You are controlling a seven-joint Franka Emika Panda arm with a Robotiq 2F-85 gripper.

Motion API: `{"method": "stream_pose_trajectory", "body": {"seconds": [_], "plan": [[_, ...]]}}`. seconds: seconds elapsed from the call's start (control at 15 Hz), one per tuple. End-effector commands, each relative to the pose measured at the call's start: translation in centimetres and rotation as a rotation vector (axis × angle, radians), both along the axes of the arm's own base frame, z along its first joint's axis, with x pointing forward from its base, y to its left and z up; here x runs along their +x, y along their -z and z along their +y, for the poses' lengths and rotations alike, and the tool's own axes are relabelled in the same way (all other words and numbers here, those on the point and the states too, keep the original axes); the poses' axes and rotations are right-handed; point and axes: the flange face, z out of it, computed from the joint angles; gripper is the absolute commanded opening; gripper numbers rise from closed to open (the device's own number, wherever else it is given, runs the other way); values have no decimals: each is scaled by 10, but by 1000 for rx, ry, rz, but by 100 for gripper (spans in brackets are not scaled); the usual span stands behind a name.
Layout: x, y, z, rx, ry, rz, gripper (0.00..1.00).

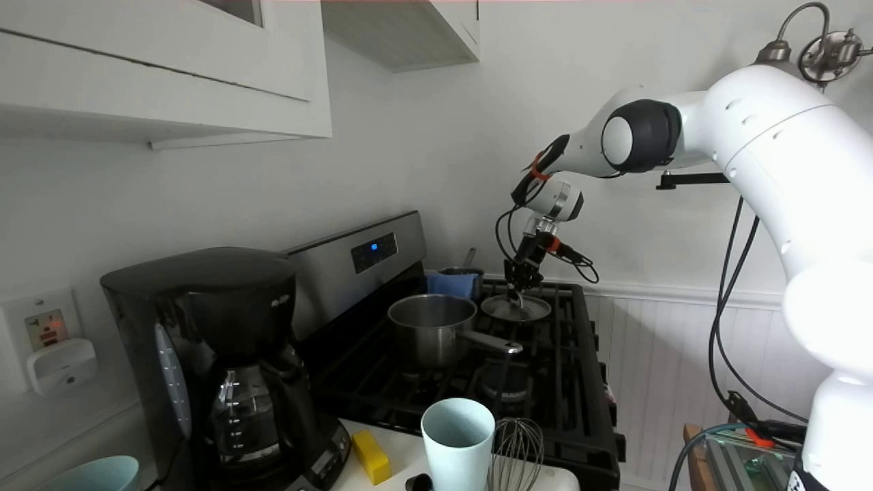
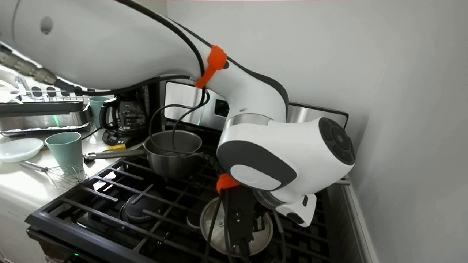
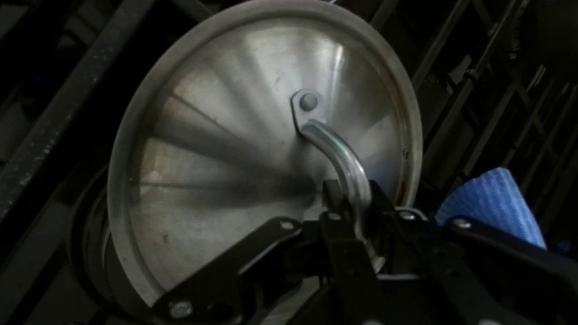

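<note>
stainless steel, round and rimmed, makes up the lid point(image 3: 266, 149); its face shows streaked reflections, brownish staining near the edge and a few small dark marks. one end of its arched metal handle point(image 3: 339, 151) is seen fixed by a riveted tab point(image 3: 309, 102); the other end runs between my jaws and is partly hidden. condition of my gripper point(image 3: 355, 194): opening, with a jaw on each side of that handle and the bar between them. position of the lid: at the wall end of the stove point(image 1: 409, 242), over its black grates point(image 3: 61, 116), beneath my gripper in both exterior views. whether it rests on the grates or hangs just clear of them, i cannot determine.

adjacent items: a blue cloth point(image 3: 492, 205) shows near the lid's edge in the wrist view; in an exterior view it lies against a small pot point(image 1: 479, 281). an uncovered, long-handled saucepan point(image 1: 426, 337) stands upright near the lid, apart from it. the stove's display point(image 1: 374, 252) is lit blue.

counter point(image 2: 22, 184) alongside: a black coffee maker point(image 1: 204, 286) with a glass jug point(image 1: 245, 416), a yellow block point(image 1: 372, 458) beside it, a pale blue cup point(image 1: 455, 457) standing upright, a wire whisk point(image 1: 517, 450) lying just beside the cup, and a white dish point(image 2: 21, 149).
</note>
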Motion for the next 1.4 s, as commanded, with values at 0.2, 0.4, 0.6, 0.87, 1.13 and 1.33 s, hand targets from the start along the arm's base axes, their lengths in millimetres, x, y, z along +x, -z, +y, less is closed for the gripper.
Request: {"method": "stream_pose_trajectory", "body": {"seconds": [0.2, 0.4, 0.6, 0.87, 1.13, 1.33], "plan": [[8, -3, -10, -32, 63, 31, 58], [9, -19, -10, -100, 87, 68, 78], [8, -40, 0, -149, 82, 128, 98], [14, -78, 22, -170, 9, 151, 100], [18, -114, 56, -121, -72, 175, 100], [16, -133, 95, -30, -131, 243, 100]]}}
